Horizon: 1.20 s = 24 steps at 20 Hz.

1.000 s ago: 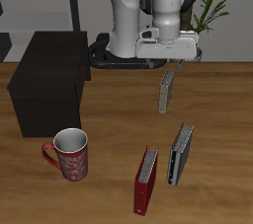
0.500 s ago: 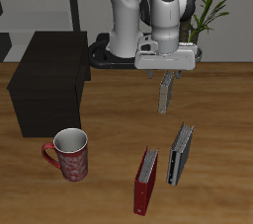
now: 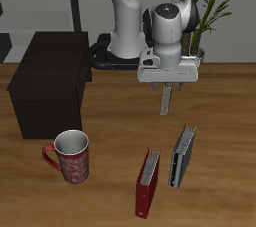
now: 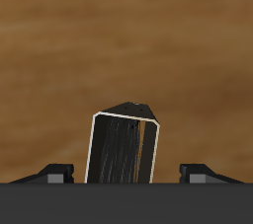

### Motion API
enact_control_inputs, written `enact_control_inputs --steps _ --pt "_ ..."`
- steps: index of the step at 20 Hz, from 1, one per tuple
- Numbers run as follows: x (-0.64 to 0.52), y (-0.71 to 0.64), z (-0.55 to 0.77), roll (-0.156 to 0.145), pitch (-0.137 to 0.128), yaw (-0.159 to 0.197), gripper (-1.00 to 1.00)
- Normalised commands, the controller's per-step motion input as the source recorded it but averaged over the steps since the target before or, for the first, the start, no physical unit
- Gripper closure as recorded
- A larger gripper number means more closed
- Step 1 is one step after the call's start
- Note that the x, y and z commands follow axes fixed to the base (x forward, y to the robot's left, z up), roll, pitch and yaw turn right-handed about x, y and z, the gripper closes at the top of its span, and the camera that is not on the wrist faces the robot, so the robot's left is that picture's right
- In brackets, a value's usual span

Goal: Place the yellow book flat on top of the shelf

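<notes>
Books nearest front edge: red one (image 3: 148,183), dark one (image 3: 182,155), mug (image 3: 68,156) alongside. Farther back, my hand (image 3: 166,87) w/ fingers wide apart, holding nothing, straddling upright yellow book (image 3: 167,98) on counter (image 3: 110,131). Shelf (image 3: 50,83) well apart.

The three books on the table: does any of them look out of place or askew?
Nothing stands out. The yellow book, red book and dark grey book all stand upright on the table, apart from each other. The gripper hangs above the yellow book, jaws open.

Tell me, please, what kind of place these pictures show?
Probably a study or living room, simulated: a wooden table with standing books such as the red book, a mug, a dark shelf, and a potted plant behind the robot.
</notes>
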Motion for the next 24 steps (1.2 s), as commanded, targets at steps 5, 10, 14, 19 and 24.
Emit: enact_control_inputs --steps 5,10,14,19,24 --pt "0.01 -0.07 -0.01 -0.002 0.006 0.004 1.0" --pt "0.05 -0.14 0.19 -0.017 -0.024 0.026 1.0" --pt "0.16 -0.22 0.37 -0.034 -0.025 0.047 1.0" --pt "0.25 -0.34 0.64 -0.053 -0.075 0.064 1.0" --pt "0.31 -0.42 0.63 -0.017 -0.043 0.021 1.0"
